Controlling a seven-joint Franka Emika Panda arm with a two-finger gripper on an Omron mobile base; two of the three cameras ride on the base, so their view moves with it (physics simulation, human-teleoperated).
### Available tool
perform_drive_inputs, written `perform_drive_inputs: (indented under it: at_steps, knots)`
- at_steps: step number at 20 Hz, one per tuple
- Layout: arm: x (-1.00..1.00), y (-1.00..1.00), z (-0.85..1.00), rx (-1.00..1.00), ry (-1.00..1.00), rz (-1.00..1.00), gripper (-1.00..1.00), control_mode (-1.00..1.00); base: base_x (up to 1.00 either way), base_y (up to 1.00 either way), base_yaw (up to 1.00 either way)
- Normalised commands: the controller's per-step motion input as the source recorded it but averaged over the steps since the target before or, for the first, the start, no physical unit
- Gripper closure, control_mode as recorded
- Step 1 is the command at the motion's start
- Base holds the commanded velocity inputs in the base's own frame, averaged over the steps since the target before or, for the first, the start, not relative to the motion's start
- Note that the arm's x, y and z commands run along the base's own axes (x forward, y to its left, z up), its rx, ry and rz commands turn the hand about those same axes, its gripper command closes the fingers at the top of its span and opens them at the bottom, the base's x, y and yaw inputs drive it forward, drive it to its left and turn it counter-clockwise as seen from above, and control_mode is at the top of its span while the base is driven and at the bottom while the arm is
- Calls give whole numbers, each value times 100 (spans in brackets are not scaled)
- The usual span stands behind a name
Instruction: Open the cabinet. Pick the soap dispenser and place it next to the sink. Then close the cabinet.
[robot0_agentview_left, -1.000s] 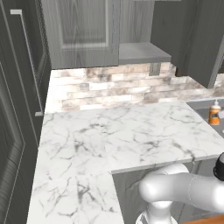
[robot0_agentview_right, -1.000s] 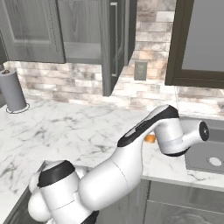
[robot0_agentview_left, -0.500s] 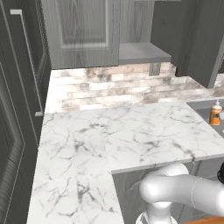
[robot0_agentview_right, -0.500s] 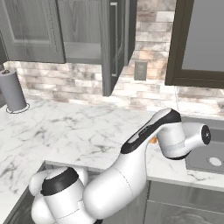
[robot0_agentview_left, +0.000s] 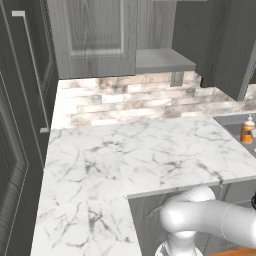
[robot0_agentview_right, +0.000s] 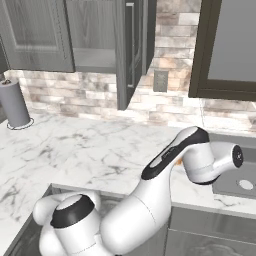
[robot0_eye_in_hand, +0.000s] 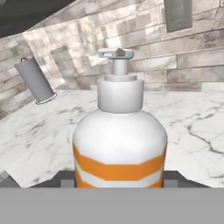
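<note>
Left base view: cabinet (robot0_agentview_left: 95, 37) at upper centre with its grey shelf (robot0_agentview_left: 162, 60) exposed, door swung out; soap dispenser (robot0_agentview_left: 247, 129) upright at the right edge, held in the air just beside the sink (robot0_agentview_left: 235, 121) corner. Right base view: same cabinet seen from the other side, door edge-on at upper centre, arm reaching to lower right over the sink rim, a sliver of orange beside the wrist, paper towel roll (robot0_agentview_right: 14, 104) at left. Hand view: bottle looming at centre, upright, very near the camera; the jaws still grip it. Judged step: placing beside the sink, nearly finished. Next: set it down, release, retreat clear, then swing the door closed.
</note>
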Motion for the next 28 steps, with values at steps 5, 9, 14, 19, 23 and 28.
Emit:
perform_drive_inputs:
  at_steps: [5,9,14,19,23,28]
  knots:
    - [0,-4,0,0,-2,0,100,-100,0,0,0]
    - [0,0,0,-1,-5,0,100,-100,0,0,0]
    - [0,0,-13,-6,-10,0,100,-100,0,0,0]
    - [0,0,-22,-10,-8,0,100,-100,0,0,0]
    - [2,0,-25,-9,0,0,100,-100,0,0,0]
    - [10,0,-23,-8,0,0,100,-100,0,0,0]
